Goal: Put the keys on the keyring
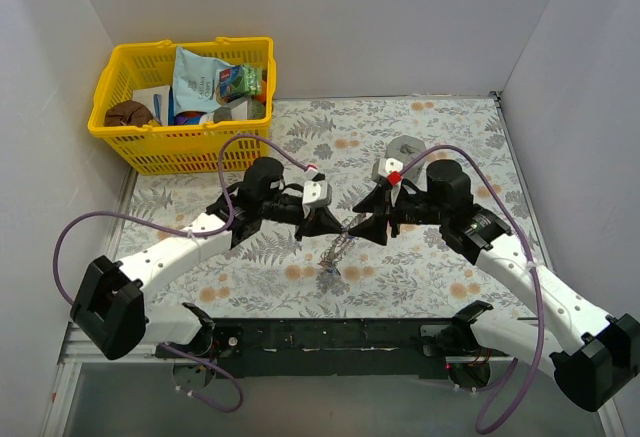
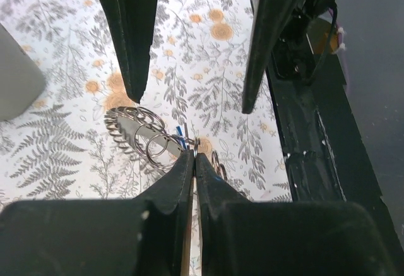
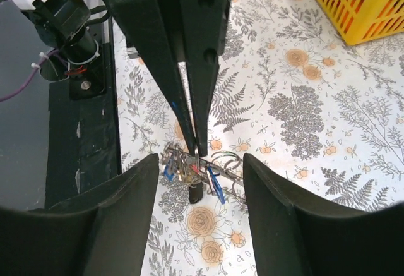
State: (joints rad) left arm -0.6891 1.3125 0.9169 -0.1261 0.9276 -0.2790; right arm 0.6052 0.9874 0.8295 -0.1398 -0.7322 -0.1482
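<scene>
Tabletop (image 1: 270, 282): flowered cloth, walled on three sides. Basket (image 1: 180, 152): yellow, packed with groceries, at upper left of the top view. It is set well apart from the work and not involved.

Both arms are brought together at mid-frame so that the grippers face tip to tip over the keyring.

Left gripper (image 2: 194, 156): pressed closed, tips nipping what appears to be a thin loop of the keyring (image 2: 136, 131). The hold is judged to steady the ring so that a key can be worked from the other side.

Right gripper (image 2: 190, 104): spread wide, nothing held, straddling the bundle from the opposite side. It is judged to be set for a fresh grasp.

Keyring: at centre of the top view, just below the meeting tips, trailing toward the lower frame. Keys (image 3: 180, 168) are bunched at it, with a blue key (image 3: 214, 184) the plainest. Whether any is threaded cannot be told.
</scene>
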